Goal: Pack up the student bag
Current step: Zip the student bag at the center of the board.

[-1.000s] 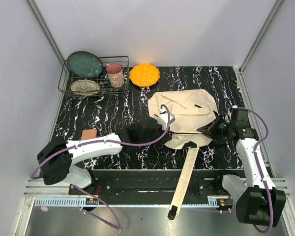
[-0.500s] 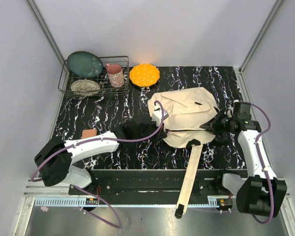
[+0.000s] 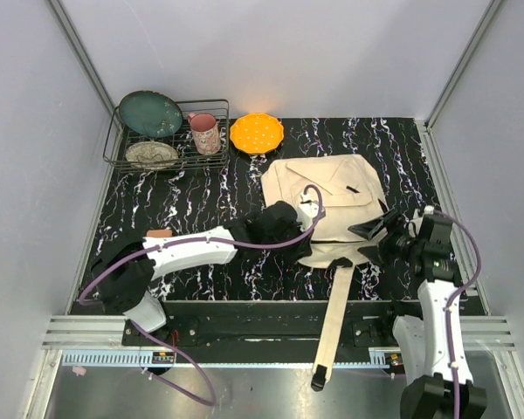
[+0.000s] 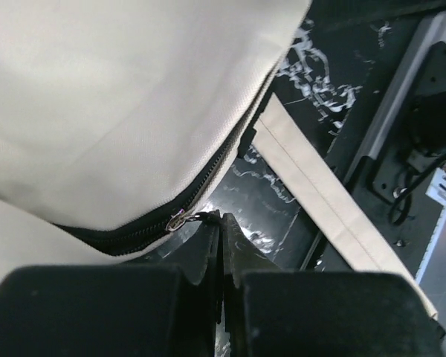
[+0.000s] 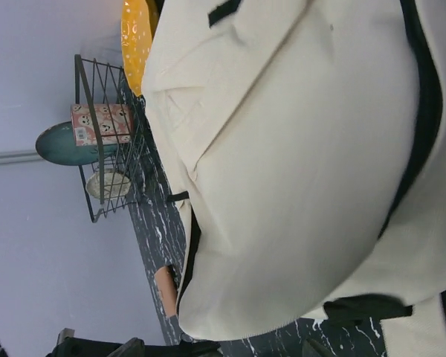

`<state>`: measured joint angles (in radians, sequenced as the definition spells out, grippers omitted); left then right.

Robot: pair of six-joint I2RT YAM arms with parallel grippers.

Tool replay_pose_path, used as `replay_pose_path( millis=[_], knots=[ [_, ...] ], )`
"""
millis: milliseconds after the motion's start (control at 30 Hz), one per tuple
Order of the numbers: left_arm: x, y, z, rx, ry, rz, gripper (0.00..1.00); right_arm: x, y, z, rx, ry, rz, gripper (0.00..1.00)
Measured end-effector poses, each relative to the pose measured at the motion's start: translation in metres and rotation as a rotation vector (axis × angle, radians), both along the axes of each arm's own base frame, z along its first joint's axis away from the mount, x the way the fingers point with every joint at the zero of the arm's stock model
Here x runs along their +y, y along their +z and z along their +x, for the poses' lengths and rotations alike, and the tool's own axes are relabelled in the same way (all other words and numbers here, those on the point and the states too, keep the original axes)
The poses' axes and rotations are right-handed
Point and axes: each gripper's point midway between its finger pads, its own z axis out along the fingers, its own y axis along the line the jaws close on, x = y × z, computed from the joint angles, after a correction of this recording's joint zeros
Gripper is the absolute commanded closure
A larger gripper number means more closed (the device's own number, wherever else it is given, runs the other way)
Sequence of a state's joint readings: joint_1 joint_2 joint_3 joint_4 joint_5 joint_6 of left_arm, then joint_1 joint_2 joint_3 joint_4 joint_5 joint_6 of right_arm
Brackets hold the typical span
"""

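**Top external: student bag [image 3: 332, 196] lies flat, zip pinched**

Bag sits on the table [image 3: 201, 205] btwn the 2 pincers, flap side up. L gripper [image 4: 221, 219]: fingers pressed tight together on the zipper pull [image 4: 180, 218] at the bag's near edge. R gripper [image 3: 377, 240]: jaws spread wide, nothing in them, just beside the bag's side. Long strap [image 3: 332, 314] trails btwn both pincers twd the arm bases. Wire rack [image 3: 170, 131] & orange plate [image 3: 257, 133] lie well beyond L gripper.

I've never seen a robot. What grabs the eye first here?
A big cream backpack lies right of centre on the table, one long strap trailing over the near edge. The left hand pinches its zipper pull. At the back, an orange plate sits beside a wire rack of dishes.
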<state>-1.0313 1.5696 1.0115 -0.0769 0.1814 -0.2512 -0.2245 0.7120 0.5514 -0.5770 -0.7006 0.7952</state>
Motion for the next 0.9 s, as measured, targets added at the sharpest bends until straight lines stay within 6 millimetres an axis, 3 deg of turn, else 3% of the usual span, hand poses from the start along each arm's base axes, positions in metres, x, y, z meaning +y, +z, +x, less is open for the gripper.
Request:
replay_pose_path(
  millis=[133, 367, 400, 600, 633, 700, 900],
  knots=[
    [-0.024, 0.007, -0.014, -0.001, -0.06, -0.014, 1.0, 0.008, -0.009, -0.016, 0.043, -0.022, 0.074, 0.16],
    [-0.056, 0.012, -0.035, 0.002, -0.137, -0.017, 1.0, 0.012, -0.021, -0.021, 0.111, -0.06, 0.14, 0.25],
    [-0.059, 0.012, -0.036, 0.003, -0.144, -0.015, 1.0, 0.013, -0.022, -0.02, 0.114, -0.064, 0.147, 0.38],
    [-0.071, 0.013, -0.039, 0.007, -0.167, -0.015, 1.0, 0.012, -0.032, -0.012, 0.135, -0.072, 0.163, 0.64],
    [-0.07, 0.013, -0.04, 0.008, -0.169, -0.013, 1.0, 0.012, -0.034, -0.011, 0.14, -0.071, 0.163, 0.81],
    [-0.07, 0.013, -0.04, 0.007, -0.175, -0.012, 1.0, 0.011, -0.038, -0.009, 0.15, -0.068, 0.156, 1.0],
    [-0.065, 0.007, -0.038, -0.012, -0.175, 0.008, 1.0, 0.008, -0.048, -0.006, 0.173, -0.048, 0.116, 1.0]
  ],
)
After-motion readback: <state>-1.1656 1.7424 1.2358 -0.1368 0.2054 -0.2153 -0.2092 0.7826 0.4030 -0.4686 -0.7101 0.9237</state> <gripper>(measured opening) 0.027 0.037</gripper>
